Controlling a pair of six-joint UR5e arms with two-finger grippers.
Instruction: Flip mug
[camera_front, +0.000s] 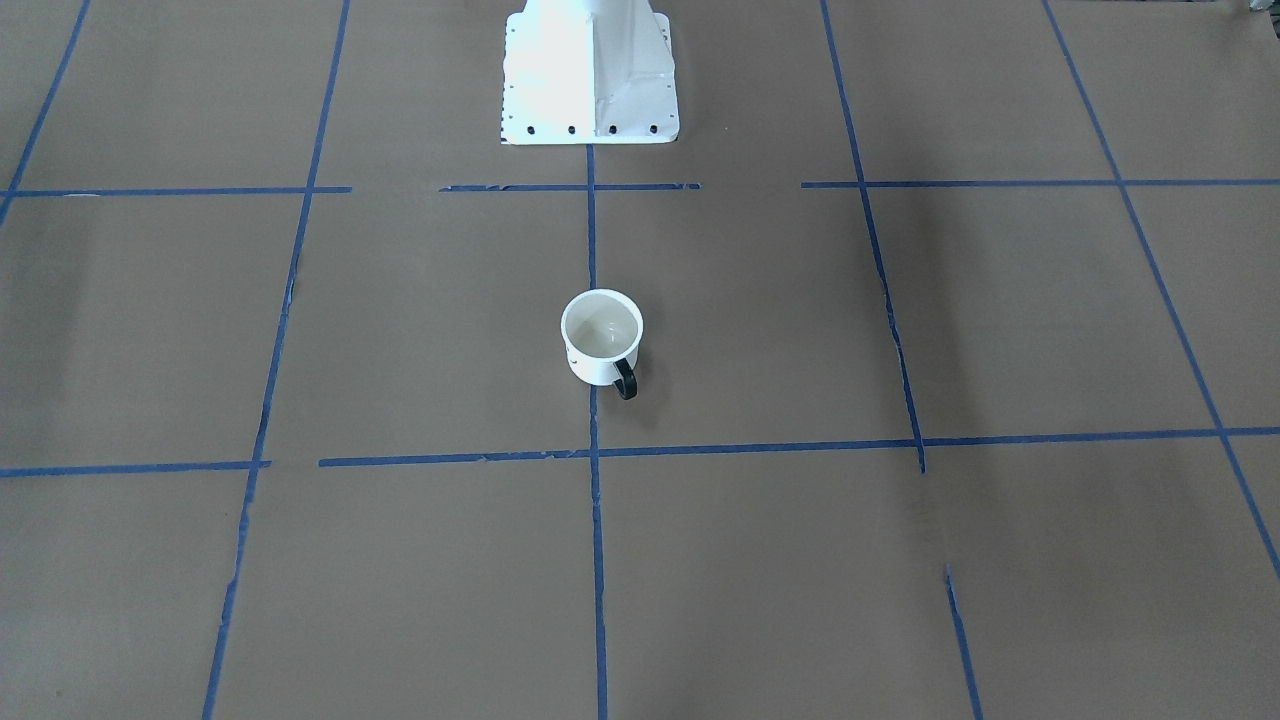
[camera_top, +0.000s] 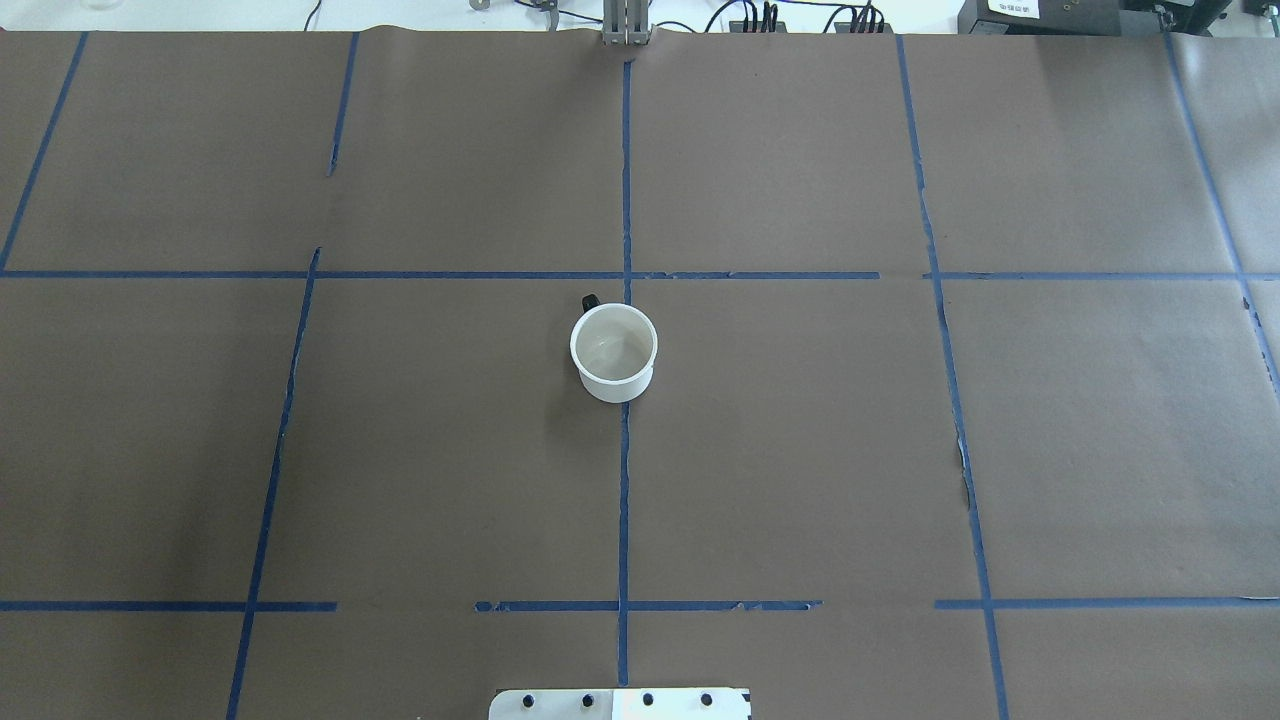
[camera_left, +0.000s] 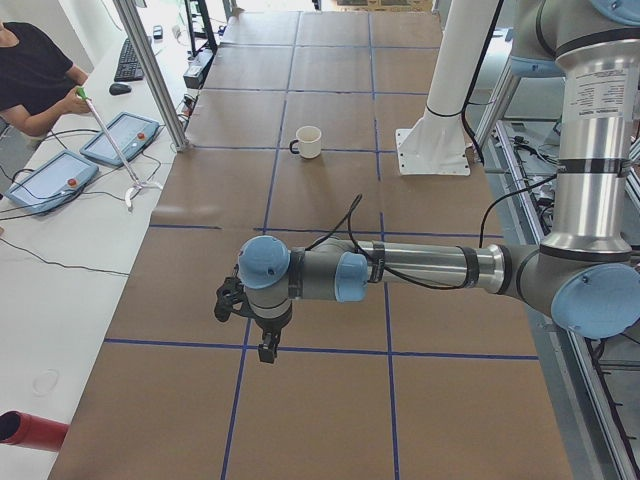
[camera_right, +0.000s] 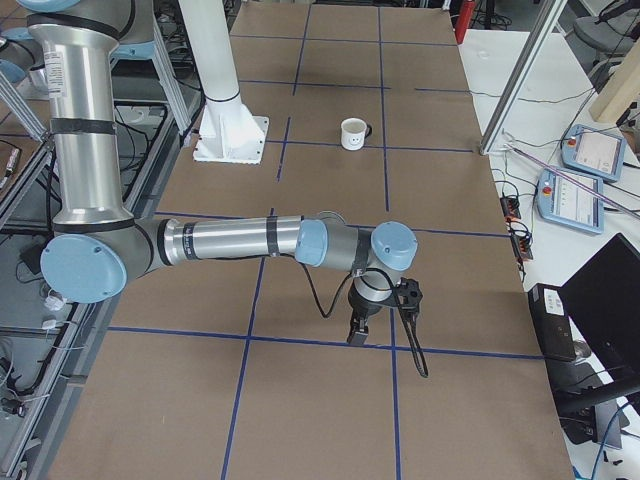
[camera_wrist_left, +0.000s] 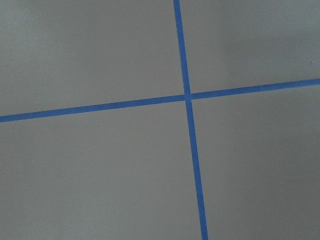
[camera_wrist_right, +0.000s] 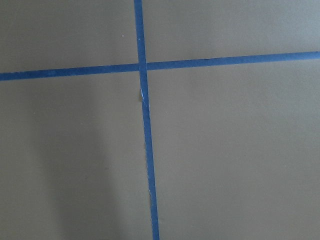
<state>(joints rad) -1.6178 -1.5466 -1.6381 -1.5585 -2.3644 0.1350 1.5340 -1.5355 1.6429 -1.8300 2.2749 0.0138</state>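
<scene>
The paper-covered table (camera_top: 800, 450) bore a blue tape grid (camera_top: 625, 500). The left gripper (camera_left: 268, 350) and the right gripper (camera_right: 357, 335) hung over it, pointing down; whether either was released or clenched could not be told. The mug (camera_top: 613, 352) stood upright, mouth up, on the centre line, well apart from both.

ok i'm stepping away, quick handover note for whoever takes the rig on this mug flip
Left gripper: out at the left end of the table, far from the mug; open or shut cannot be told.
Right gripper: at the right end, likewise cannot be told.
The mug: upright, mouth up, on the centre tape line, handle pointing away from the robot; nothing touches it.
Done: no grasp shows.
Left: reach, grasp and turn it mouth down, if that is the flip wanted.
</scene>
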